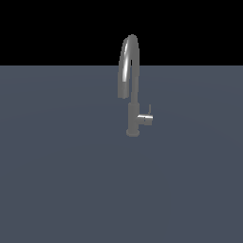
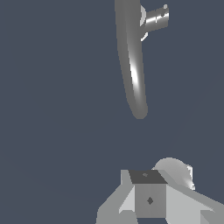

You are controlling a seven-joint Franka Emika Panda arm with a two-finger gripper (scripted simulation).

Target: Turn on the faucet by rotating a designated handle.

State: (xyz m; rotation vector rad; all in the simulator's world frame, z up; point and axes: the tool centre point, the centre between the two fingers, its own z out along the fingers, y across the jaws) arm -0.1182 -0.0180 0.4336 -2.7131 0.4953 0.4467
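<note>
Exterior view. The faucet (image 1: pixel 132 90) stands upright on a flat grey-blue surface (image 1: pixel 61 180), a little toward the exterior view's right of centre, with its arched spout curving over and ending on the exterior view's left of the body. The handle (image 1: pixel 145 118) juts horizontally from the lower body toward the exterior view's right, just above the round base; a thin lever rises from its outer end. My arm does not appear here.

Wrist view. I look down along the spout of the faucet (image 2: pixel 133 65), with the handle (image 2: pixel 156 18) projecting beside it. My gripper (image 2: pixel 151 197) shows as grey blocks, well apart from the faucet and holding nothing; whether my jaws are spread or pressed together I cannot tell.
</note>
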